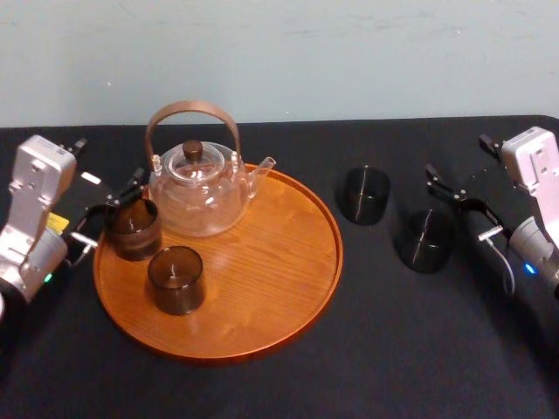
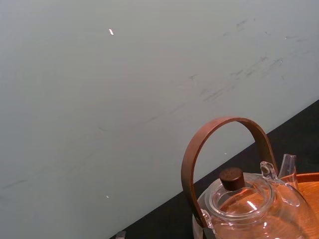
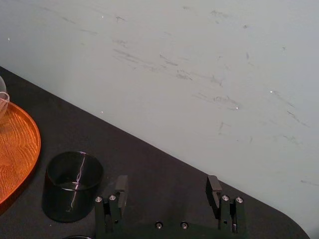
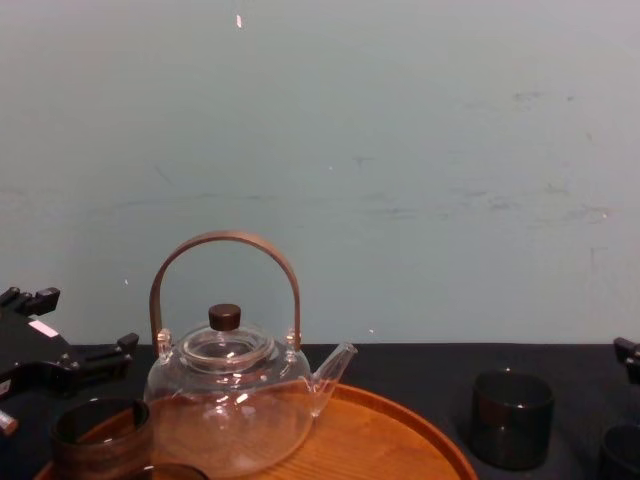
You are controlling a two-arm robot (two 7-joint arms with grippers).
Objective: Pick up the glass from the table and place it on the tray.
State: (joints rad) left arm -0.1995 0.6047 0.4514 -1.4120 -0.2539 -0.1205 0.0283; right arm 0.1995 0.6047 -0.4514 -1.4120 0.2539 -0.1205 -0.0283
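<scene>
- Right claw (image 1: 460, 202) spread, empty; sits at 2 o'clock of the glass (image 1: 425, 238), jaws wide, presumably to straddle it
- Glass upright on counter (image 1: 367, 349), 3 o'clock of tray (image 1: 262, 336)
- Left claw (image 1: 112, 209) spread at tray's 10 o'clock

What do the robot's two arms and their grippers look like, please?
The left gripper and right gripper are black, mounted on boxy silver-grey housings. The left arm shows a yellow label and a small green light; the right arm a blue light and a thin grey cable.
</scene>
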